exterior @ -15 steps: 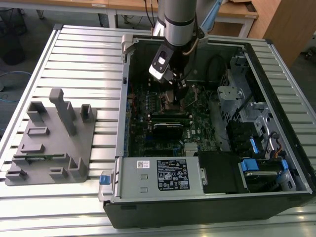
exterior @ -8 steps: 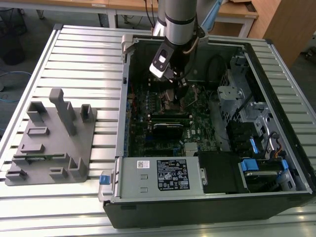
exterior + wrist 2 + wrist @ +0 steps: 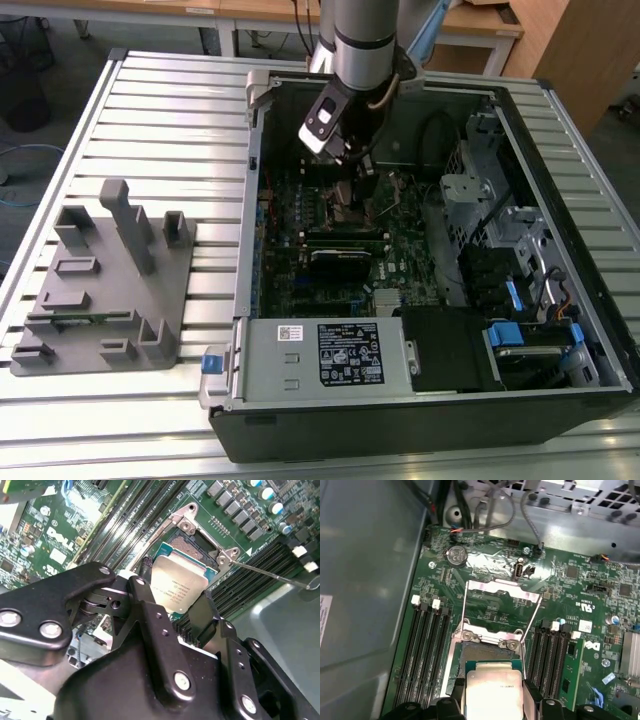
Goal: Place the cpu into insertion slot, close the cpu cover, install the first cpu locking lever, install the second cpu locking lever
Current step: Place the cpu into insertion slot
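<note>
The gripper (image 3: 170, 595) is closed narrowly on the cpu (image 3: 180, 582), with one finger against each of two opposite edges. The cpu sits between the fingertips, directly over the insertion slot (image 3: 482, 652); part of the contact field shows beyond it. Whether the cpu is seated cannot be determined. The cpu cover (image 3: 502, 587) lies swung open on the green motherboard (image 3: 600, 580).

A ribbed metal table (image 3: 150, 110) carries everything here. Lower left in the exterior view sits a grey moulded fixture (image 3: 105, 300) (all pegs and pockets); near it, centre to right, an open computer case (image 3: 420, 425) lies flat.
</note>
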{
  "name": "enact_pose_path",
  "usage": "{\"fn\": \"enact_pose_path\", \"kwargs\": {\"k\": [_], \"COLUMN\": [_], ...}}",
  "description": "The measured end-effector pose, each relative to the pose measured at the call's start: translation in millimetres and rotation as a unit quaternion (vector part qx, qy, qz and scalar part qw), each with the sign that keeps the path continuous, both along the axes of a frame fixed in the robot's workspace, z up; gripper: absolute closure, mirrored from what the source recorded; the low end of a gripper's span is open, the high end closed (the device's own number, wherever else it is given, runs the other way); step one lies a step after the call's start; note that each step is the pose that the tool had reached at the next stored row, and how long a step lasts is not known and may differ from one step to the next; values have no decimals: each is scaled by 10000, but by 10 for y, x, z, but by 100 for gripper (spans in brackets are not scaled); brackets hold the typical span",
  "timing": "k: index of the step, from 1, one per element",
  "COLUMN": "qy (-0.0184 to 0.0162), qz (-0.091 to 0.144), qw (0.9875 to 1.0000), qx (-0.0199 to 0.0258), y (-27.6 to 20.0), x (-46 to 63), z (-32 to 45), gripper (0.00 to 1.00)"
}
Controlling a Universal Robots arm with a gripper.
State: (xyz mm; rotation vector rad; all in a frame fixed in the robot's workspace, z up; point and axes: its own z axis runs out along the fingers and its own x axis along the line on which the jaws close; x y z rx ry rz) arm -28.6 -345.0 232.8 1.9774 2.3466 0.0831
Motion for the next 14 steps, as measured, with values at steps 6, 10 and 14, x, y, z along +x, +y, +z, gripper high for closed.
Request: {"fn": "enact_pose_path", "kwargs": {"k": [6, 10, 14], "qy": [-1, -1, -1], "qz": [-221, -409, -583], "qw": [9998, 9992, 9983], "qx": [1, 1, 1], "y": [14, 20, 28], "x": [12, 16, 21], "z": [-3, -4, -6], "gripper": [46, 46, 46]}}
